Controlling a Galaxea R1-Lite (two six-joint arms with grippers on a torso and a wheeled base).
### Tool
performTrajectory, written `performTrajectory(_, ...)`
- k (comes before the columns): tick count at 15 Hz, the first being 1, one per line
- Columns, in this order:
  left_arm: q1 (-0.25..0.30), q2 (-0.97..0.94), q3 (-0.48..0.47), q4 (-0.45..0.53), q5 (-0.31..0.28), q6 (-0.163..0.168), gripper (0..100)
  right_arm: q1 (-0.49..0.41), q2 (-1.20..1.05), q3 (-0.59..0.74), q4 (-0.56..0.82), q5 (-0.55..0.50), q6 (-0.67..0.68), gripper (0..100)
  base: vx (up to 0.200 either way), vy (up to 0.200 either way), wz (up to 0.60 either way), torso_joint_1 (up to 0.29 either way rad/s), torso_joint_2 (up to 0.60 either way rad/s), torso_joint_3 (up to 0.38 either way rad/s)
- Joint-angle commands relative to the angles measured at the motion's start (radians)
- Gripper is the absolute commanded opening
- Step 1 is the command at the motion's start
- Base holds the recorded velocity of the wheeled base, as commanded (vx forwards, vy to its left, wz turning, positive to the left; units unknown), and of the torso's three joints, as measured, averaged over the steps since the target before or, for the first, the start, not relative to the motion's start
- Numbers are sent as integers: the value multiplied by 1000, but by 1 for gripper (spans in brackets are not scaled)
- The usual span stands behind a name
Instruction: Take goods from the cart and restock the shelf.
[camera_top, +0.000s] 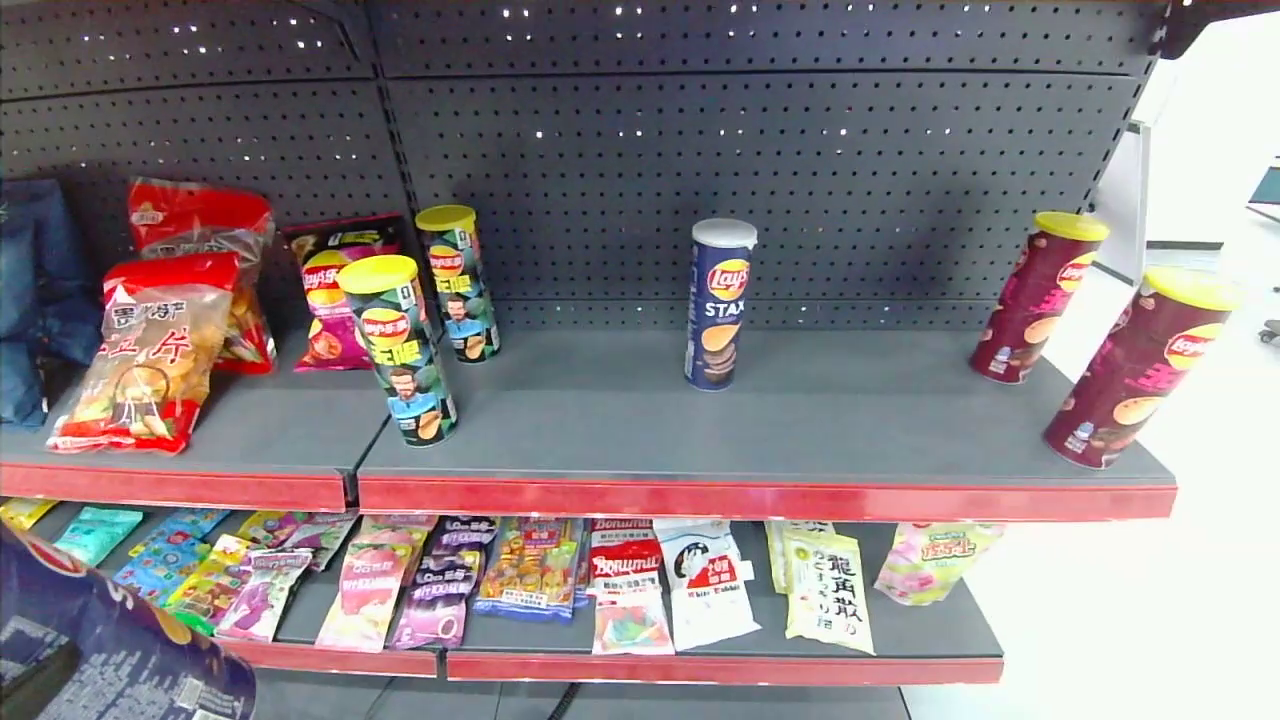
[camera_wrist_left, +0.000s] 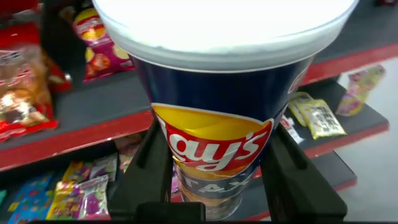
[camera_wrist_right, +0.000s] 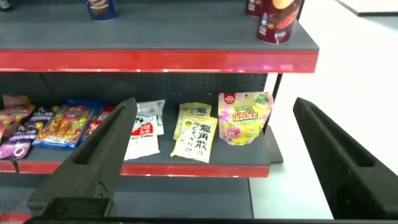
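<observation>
— Blue chip can (camera_wrist_left: 217, 124) fills the near view, white lid toward the wrist camera. Its length runs away from the lens, and the base is hard to make out.
— Held?
— Yes. The left gripper (camera_wrist_left: 217, 171) pinches it, one finger on each side. From the head camera it's cut off in the low left corner, nearer than the top shelf (camera_top: 800, 420).
— Right gripper (camera_wrist_right: 214, 106)?
— Spread wide with nothing between, facing packets (camera_wrist_right: 198, 132) on the lower shelf (camera_wrist_right: 249, 158).
</observation>
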Motion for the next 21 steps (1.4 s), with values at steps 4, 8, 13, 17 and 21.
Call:
performTrajectory(4, -4, -37, 36, 1, 34, 12, 0, 4, 12, -1, 2, 7, -4, 100, 0, 0, 0, 0, 0, 0)
performTrajectory(8, -4, -69, 38, 1, 79, -4, 0, 15, 302, -284, 17, 123, -3, 100, 0, 0, 0, 0, 0, 0)
performTrajectory(13, -4, -97, 90, 1, 132, -3, 0, 217, 1044, -462, -268, 277, -125, 100, 0, 0, 0, 0, 0, 0)
performTrajectory(17, -4, -144, 93, 5, 197, -4, 0, 331, 1452, -590, -546, 280, -91, 100, 0, 0, 0, 0, 0, 0)
performTrajectory(21, -16, -226, 66, 150, 266, 28, 0, 349, 1521, -646, -538, 278, -95, 100, 0, 0, 0, 0, 0, 0)
